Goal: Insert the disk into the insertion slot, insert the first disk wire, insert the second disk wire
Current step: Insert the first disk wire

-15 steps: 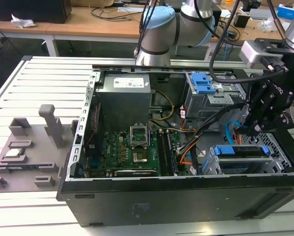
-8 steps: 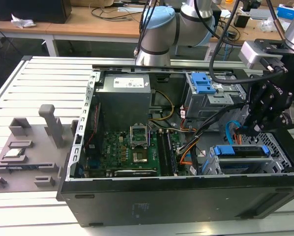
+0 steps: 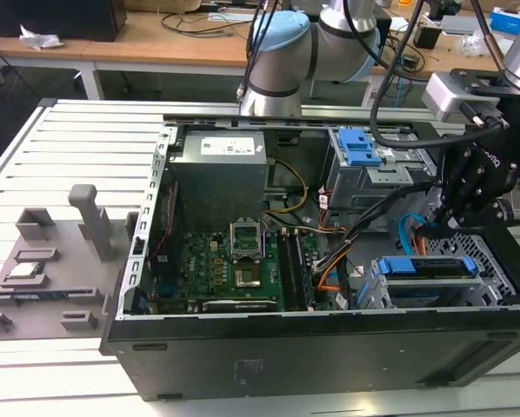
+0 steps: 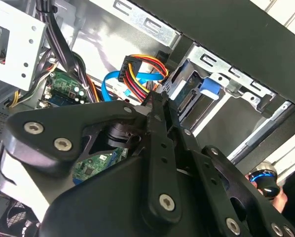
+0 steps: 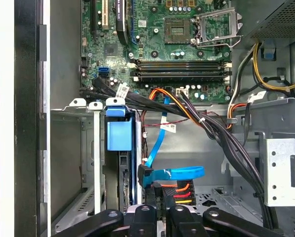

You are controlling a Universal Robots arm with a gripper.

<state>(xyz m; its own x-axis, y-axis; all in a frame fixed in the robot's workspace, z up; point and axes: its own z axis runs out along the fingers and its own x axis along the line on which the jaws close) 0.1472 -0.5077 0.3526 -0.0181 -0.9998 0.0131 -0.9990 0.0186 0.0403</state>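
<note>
Claw [image 5: 161, 203] clamps the first disk wire [image 5: 182, 187] — black plug, orange-red-yellow strands.

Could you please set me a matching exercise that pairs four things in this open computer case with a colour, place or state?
Things:
1. the disk
2. the first disk wire
3. the second disk wire
4. the gripper

Descriptions:
a. flat and light blue
b. sits in the insertion slot
c. orange, red and yellow strands
d. shut on the first disk wire

Pairs: 1-b, 2-c, 3-a, 4-d
</note>
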